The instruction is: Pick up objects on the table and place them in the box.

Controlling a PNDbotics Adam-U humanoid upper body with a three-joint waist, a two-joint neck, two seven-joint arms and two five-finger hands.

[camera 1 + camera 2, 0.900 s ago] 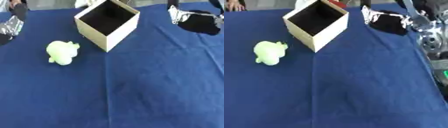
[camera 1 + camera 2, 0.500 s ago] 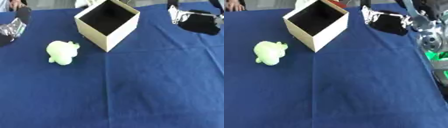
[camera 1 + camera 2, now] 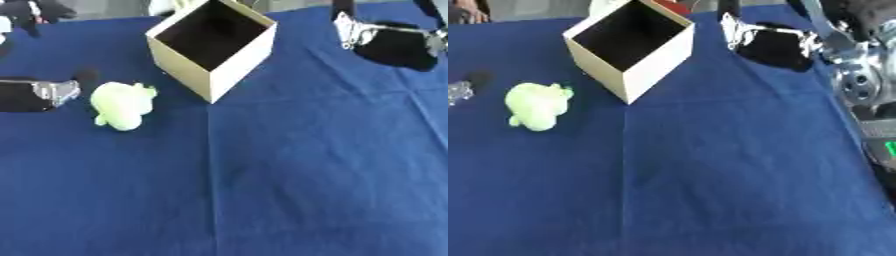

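The pale green soft toy (image 3: 121, 104) lay on the blue tablecloth (image 3: 289, 180), on the left side. It looked like a small plush thing with a rounded body and short lumps sticking out; I could not make out more of its shape. Just to the right of it and a little farther back stood the open cardboard box (image 3: 213, 47), turned with one corner toward the viewer, its inside dark. The left hand (image 3: 39, 93) was just beside the toy on its left; whether its fingers were open or closed, I could not tell. The right hand (image 3: 770, 44) was far away at the upper right, near the box, and its fingers also could not be read.
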